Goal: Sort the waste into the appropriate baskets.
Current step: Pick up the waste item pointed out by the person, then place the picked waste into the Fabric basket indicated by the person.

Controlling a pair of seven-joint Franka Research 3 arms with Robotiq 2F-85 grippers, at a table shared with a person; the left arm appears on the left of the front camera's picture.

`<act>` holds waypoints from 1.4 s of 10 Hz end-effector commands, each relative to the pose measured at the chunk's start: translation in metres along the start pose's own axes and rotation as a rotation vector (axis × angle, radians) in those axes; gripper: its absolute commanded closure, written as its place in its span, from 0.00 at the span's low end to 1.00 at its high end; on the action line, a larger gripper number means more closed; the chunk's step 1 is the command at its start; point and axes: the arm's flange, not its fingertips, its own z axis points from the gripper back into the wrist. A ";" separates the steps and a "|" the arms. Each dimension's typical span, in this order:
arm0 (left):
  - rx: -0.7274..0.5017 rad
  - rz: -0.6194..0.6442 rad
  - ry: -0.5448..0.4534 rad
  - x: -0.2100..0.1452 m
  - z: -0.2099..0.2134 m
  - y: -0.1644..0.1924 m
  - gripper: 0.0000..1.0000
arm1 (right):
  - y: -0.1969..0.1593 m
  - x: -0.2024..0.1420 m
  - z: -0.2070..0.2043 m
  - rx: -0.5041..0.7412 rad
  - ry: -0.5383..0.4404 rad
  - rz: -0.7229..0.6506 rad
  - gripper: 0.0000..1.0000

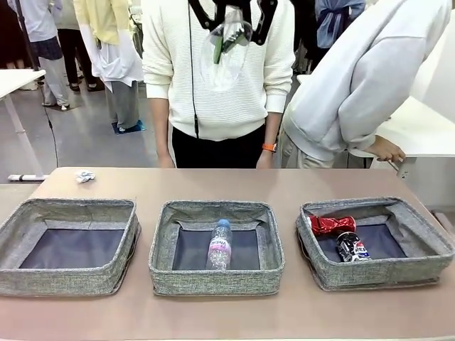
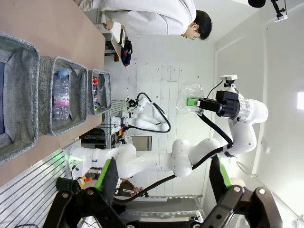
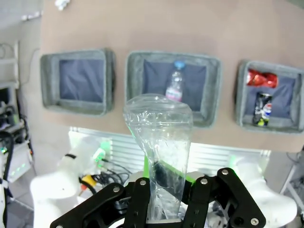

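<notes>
Clear container [image 3: 159, 137] is pinched in the closed right hand [image 3: 164, 213], high over the bins, which its wrist view sees from above. Front view shows the wad [image 1: 85, 176] on the surface [image 1: 213, 186], the bottle [image 1: 220, 245] in the middle bin [image 1: 213, 280], and the red can [image 1: 332, 224] and Pepsi can [image 1: 352, 247] in the right bin [image 1: 377, 273]. Left wrist view shows the left hand [image 2: 164, 173] spread wide, empty.

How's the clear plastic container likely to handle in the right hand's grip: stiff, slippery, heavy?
Likely flimsy: the clear plastic container looks thin and crinkled, pinched narrow where the right hand is shut on it. Probably very light: it looks empty and see-through. Its smooth walls may slip, so it could shift in the grip.
</notes>
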 end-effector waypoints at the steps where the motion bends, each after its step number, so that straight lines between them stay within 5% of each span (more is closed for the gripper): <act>1: -0.024 -0.013 -0.002 -0.002 -0.002 -0.003 0.00 | -0.002 -0.005 0.006 -0.003 -0.010 -0.004 0.98; 14: -0.024 -0.013 -0.002 -0.002 -0.002 -0.003 0.00 | -0.002 -0.005 0.006 -0.003 -0.010 -0.004 0.98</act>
